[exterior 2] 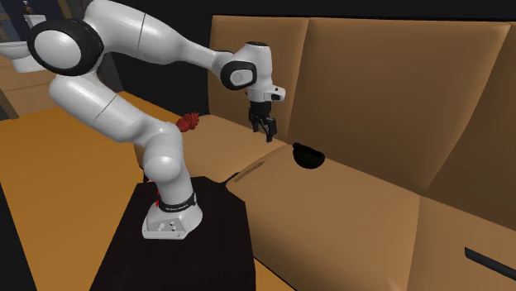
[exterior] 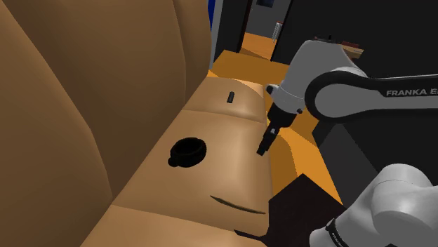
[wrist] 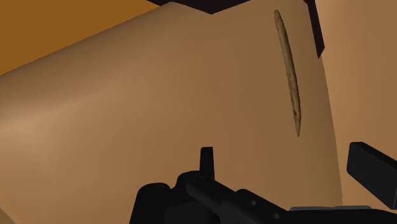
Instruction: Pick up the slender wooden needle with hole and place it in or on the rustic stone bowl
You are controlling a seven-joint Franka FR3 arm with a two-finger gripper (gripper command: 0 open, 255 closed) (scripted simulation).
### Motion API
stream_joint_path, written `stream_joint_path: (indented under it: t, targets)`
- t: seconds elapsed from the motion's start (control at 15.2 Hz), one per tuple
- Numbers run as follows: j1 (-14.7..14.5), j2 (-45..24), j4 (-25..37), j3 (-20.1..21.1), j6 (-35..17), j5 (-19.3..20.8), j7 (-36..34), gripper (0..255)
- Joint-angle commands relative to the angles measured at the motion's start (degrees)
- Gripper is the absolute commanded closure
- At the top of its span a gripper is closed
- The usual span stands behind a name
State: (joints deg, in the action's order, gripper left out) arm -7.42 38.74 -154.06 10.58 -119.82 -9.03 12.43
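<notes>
Your all-black two-finger gripper (wrist: 289, 167) hung released, fingers apart and empty, above the tan sofa seat (exterior: 231, 172). The slender brown wooden needle (wrist: 288, 70) lay flat on that seat just ahead of the gripper, its long axis running away, sharp tip nearest the fingers.

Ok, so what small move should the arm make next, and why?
Probably carry the gripper along the sofa cushion until it sits over the needle, and only then lower. Its fingers stand apart and hold nothing, and it hangs above the cushion. The needle lies flat near the cushion's front edge, apart from the fingers. The dark bowl sits nearer the backrest.
</notes>
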Motion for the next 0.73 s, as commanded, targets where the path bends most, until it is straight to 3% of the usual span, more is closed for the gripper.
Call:
stream_joint_path:
  t: [0.0, 0.66]
  targets:
    - [-1.2, -1.7, -2.2, 1.3, -3.5, -0.6, 0.4, 0]
    - [-6.2, -17.7, -8.6, 8.5, -22.6, -2.1, 1.2, 0]
